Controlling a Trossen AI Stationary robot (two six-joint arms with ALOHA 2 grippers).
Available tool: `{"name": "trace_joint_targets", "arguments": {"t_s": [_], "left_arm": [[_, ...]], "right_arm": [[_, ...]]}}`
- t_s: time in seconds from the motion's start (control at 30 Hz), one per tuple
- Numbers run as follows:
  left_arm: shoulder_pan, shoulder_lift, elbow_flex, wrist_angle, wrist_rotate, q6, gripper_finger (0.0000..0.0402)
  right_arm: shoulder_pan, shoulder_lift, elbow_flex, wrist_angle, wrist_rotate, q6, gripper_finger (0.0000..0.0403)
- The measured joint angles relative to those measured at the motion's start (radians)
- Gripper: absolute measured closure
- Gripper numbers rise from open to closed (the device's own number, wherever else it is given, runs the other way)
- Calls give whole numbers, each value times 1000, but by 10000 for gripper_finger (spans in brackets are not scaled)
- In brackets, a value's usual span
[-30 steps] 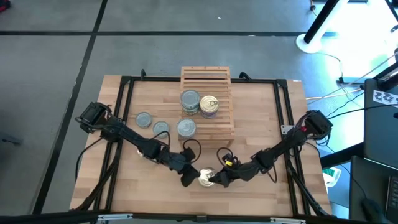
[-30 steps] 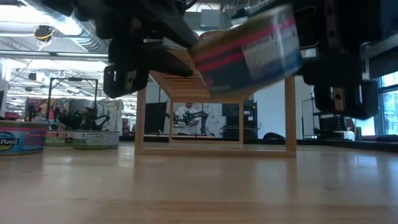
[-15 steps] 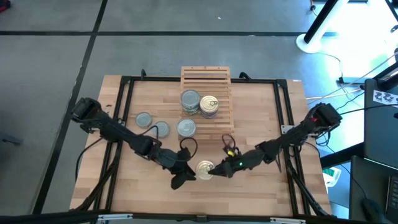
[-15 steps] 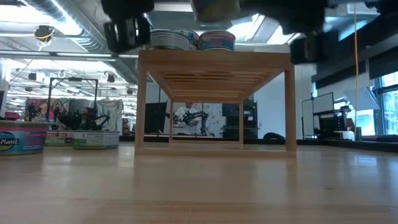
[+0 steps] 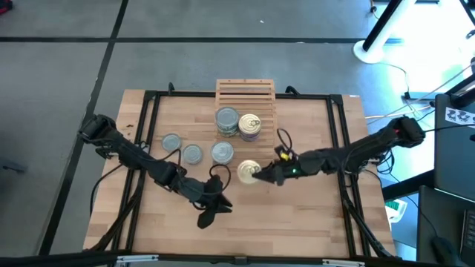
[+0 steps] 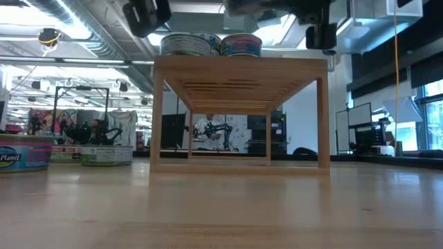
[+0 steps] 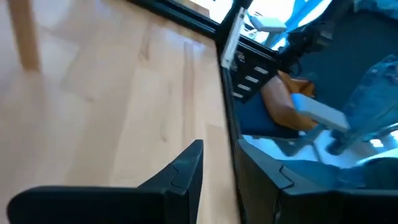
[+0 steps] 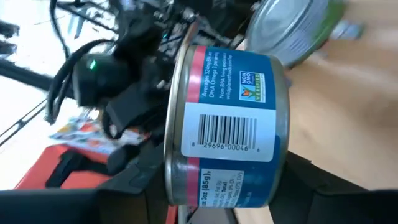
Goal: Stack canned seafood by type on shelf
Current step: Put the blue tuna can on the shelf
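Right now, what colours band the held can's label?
Pink and blue, around the can in the right gripper; right wrist view.

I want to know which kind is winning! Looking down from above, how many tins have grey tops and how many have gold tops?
Grey-top tins: 4
Gold-top tins: 2
Total: 6 tops showing from above; a tin hidden under another would not be counted.
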Motion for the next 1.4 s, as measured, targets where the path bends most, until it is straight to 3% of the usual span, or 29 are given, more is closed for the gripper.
{"name": "trace_joint_targets", "arguments": {"t_s": [0.27, 0.4, 0.6, 1.1, 1.4], "left_arm": [[3, 30, -1, 203, -256, 243, 314], [12, 84, -1, 357, -334, 344, 314], [40, 184, -1, 534, -361, 404, 314], [8, 193, 60, 524, -409, 610, 314], [16, 193, 59, 507, -409, 609, 314]], "right_arm": [[-87, -17, 3, -97, -53, 4, 203], [-103, -17, 3, -96, -58, 7, 203], [-102, -17, 3, -97, -50, 27, 196], [-84, -66, -3, -92, -84, 84, 203], [-9, -139, -3, -303, 22, 132, 191]]}}
